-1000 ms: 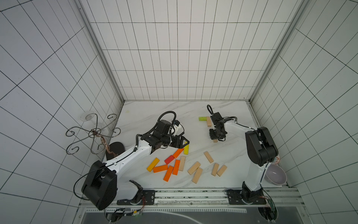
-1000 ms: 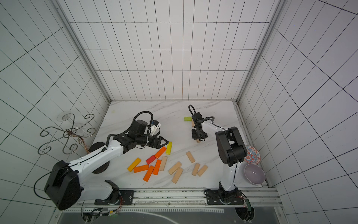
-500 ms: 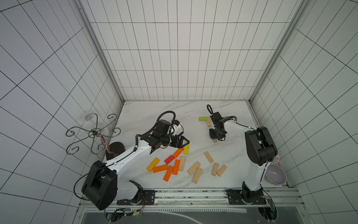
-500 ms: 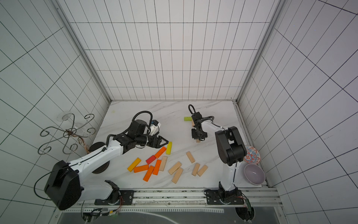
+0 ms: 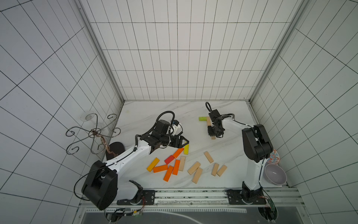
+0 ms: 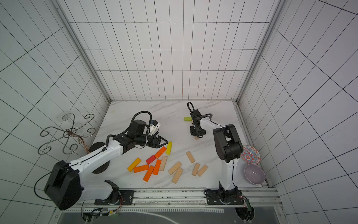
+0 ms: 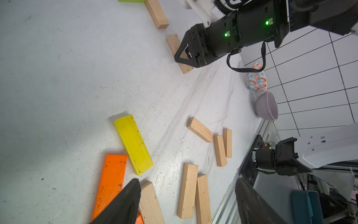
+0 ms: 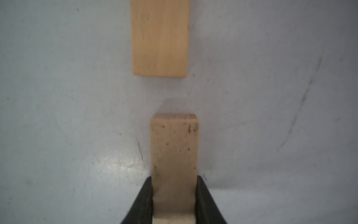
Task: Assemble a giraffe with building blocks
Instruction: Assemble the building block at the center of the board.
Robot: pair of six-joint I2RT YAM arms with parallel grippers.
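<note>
My right gripper [image 5: 214, 133] is shut on a plain wooden block [image 8: 174, 151], gripping its long sides low over the white table [image 5: 155, 120]. Another plain block [image 8: 159, 38] lies just ahead of it in line, with a small gap. That block [image 5: 208, 121] meets a green block [image 5: 202, 118] at a corner. My left gripper [image 5: 184, 142] is open and empty, above the far end of a yellow block [image 7: 133, 144]. Several orange blocks [image 5: 167, 173], a red block [image 5: 169, 159] and loose plain blocks [image 5: 197, 174] lie scattered at the front middle.
A patterned bowl [image 5: 274, 157] and a purple bowl [image 5: 275, 174] stand at the front right by the right arm's base. A wire stand [image 5: 91, 133] and a dark disc [image 5: 116, 148] are at the left edge. A metal rail [image 5: 193, 194] runs along the front.
The right gripper with its wooden block has shifted very slightly towards the green block. The left arm has not moved.
</note>
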